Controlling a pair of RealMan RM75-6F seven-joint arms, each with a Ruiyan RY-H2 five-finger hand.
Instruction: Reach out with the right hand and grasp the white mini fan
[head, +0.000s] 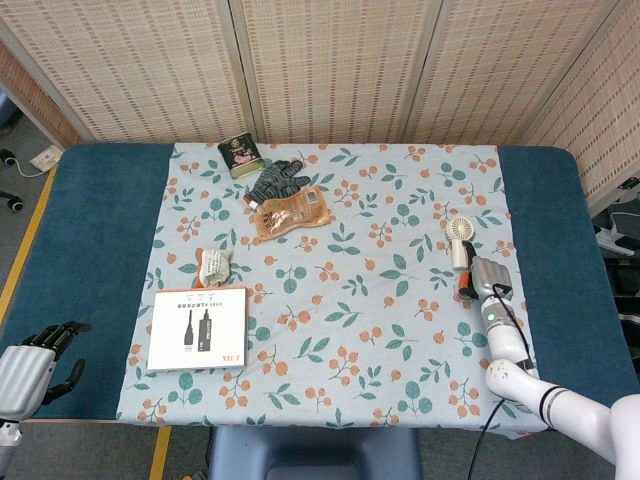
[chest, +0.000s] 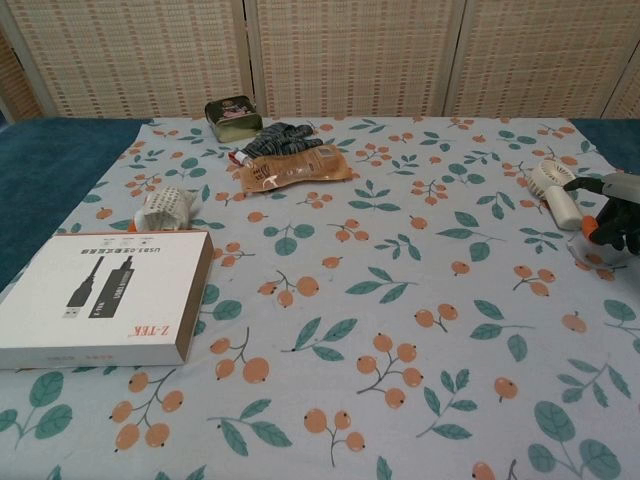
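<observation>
The small white mini fan with a round head and short handle (head: 460, 240) lies flat near the right edge of the leaf-and-berry patterned tablecloth (head: 340, 320), its handle pointing toward the near edge. The right hand (head: 480, 277) sits just to the right of the handle's end, its dark fingers (chest: 607, 222) curled beside the fan; whether they touch it cannot be told, and nothing is plainly held. The left hand (head: 30, 365) hangs off the near left corner of the blue table (head: 90, 240), fingers apart and empty. A white rectangular cable box (head: 198, 328) lies toward the near left, and a brown snack pouch (head: 290, 213) sits toward the far edge.
</observation>
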